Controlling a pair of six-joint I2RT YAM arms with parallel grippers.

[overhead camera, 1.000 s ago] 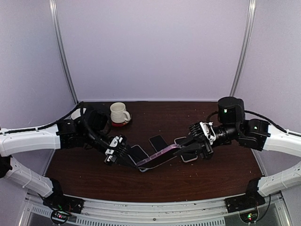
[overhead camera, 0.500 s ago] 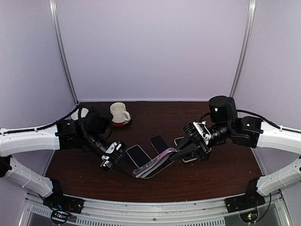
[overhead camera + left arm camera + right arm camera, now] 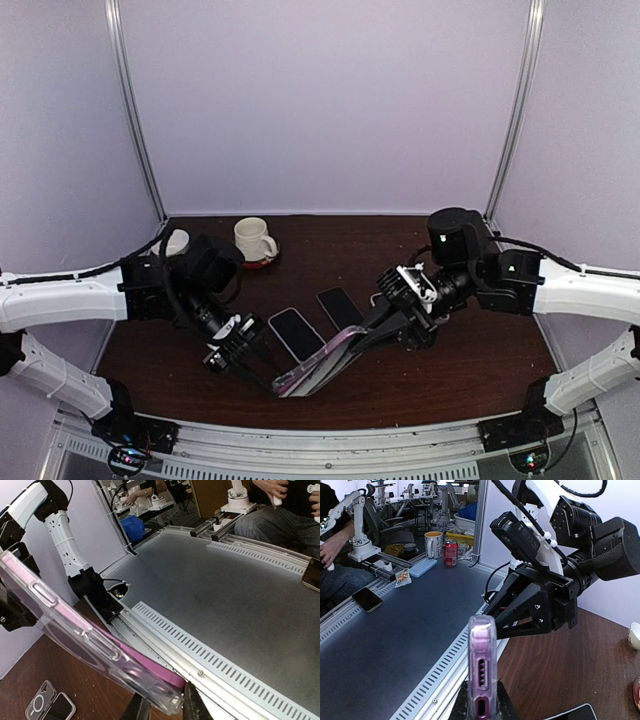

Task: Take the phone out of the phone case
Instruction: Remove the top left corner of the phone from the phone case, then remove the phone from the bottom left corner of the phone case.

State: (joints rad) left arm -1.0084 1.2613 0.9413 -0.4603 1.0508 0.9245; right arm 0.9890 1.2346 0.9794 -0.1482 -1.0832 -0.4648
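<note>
A pink phone [image 3: 318, 366] in a clear phone case [image 3: 60, 622] hangs tilted over the table's near edge, held between both arms. My left gripper [image 3: 273, 383] is shut on the case's lower end; in the left wrist view its fingertips [image 3: 196, 707] pinch that corner, where the pink phone [image 3: 155, 669] shows along the case's far side. My right gripper [image 3: 364, 335] is shut on the upper end. In the right wrist view the cased phone [image 3: 481, 650] stands edge-on between the fingers [image 3: 502, 705], its ports facing the camera.
Three dark phones [image 3: 296, 333] [image 3: 340, 306] lie face up on the brown table [image 3: 480, 370]. A white mug [image 3: 254, 240] on a red coaster stands at the back left. A clear case [image 3: 39, 705] lies on the table beside a phone. The metal rail [image 3: 330, 440] runs along the near edge.
Both arms have carried the cased phone toward the near edge and to the left. It now hangs lower and more steeply tilted, clear of the phones on the table.
</note>
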